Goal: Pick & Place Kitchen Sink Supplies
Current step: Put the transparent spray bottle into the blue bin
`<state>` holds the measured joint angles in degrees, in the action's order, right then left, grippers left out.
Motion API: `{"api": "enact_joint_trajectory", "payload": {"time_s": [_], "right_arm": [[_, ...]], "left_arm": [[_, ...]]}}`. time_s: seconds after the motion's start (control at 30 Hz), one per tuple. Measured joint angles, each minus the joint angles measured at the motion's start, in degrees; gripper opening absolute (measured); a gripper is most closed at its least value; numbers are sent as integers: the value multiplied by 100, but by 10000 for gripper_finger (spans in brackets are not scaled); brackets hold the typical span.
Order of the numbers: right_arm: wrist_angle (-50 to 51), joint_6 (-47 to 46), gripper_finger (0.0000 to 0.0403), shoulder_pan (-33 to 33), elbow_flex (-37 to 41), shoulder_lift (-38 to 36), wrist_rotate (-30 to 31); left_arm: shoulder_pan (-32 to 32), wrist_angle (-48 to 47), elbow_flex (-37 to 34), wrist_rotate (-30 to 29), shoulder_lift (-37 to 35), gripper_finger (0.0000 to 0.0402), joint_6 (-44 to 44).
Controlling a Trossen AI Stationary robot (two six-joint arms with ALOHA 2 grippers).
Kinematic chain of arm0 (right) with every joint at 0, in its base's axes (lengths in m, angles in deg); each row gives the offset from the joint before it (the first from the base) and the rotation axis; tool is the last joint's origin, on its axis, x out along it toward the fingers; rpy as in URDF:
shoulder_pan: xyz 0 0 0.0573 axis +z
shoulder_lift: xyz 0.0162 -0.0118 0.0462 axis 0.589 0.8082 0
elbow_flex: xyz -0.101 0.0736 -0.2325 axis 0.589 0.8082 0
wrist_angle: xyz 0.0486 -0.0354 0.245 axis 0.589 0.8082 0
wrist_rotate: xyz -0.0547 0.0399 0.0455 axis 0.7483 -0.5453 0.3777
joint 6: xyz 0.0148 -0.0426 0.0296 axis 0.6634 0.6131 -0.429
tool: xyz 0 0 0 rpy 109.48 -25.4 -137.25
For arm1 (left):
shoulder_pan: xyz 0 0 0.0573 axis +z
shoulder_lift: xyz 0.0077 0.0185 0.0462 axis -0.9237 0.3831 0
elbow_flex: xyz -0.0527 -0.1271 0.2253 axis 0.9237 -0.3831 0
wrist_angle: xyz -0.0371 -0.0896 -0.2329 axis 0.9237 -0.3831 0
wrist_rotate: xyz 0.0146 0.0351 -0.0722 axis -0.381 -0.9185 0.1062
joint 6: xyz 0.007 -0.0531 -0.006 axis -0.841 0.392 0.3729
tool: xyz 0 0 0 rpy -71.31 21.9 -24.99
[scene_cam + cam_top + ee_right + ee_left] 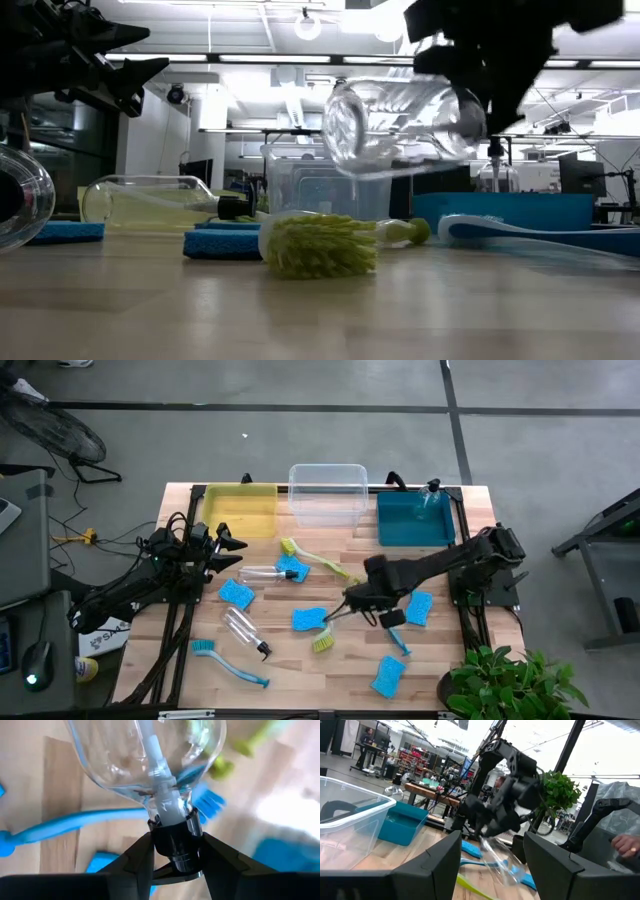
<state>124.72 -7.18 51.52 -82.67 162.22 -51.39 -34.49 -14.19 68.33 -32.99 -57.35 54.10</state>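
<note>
My right gripper (352,603) hangs over the table's middle, shut on a clear spray bottle (400,125) that is up off the wood. Two more clear bottles (262,573) (245,630) lie on their sides on the table, and another bottle (430,495) stands in the teal bin. Blue sponges (310,618) (420,607) (388,675), a yellow-green brush (320,245) and a blue brush (230,663) lie flat on the boards. My left gripper (225,550) waits open at the table's left, raised, with nothing between its fingers (435,860). My right gripper pinches the bottle's black nozzle cap (175,837) between its two fingers, one on each side. The fingers come from above, pointing steeply down. The bottle is lifted clear of the table and lies nearly level, its clear body (145,755) reaching out beyond the fingertips.
Along the far edge stand a yellow bin (240,510), a clear bin (328,492) and a teal bin (415,520). A second yellow-green brush (315,558) and a blue brush (395,630) lie near the right gripper. A potted plant (510,680) stands off the near right corner.
</note>
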Motion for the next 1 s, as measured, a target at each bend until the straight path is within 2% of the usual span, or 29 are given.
{"api": "enact_joint_trajectory", "payload": {"time_s": [0.17, 0.3, 0.53, 0.87, 1.0], "right_arm": [[976, -734, 133, -214, -519, -4, 250], [1521, -1380, 133, -447, -807, 26, 227], [1507, -2018, 133, -907, -921, 44, -292], [1505, -2478, 133, -1221, -914, 46, -158], [1499, -2750, 133, -1257, -812, 46, -424]], "left_arm": [[-1, 0, 0, 0, 0, 209, 0], [-1, 0, 2, 0, -2, 209, -1], [1, 0, 0, 0, -2, 209, 0], [-1, 0, 0, 0, 0, 209, -1], [0, 0, 1, 0, -1, 209, -1]]}}
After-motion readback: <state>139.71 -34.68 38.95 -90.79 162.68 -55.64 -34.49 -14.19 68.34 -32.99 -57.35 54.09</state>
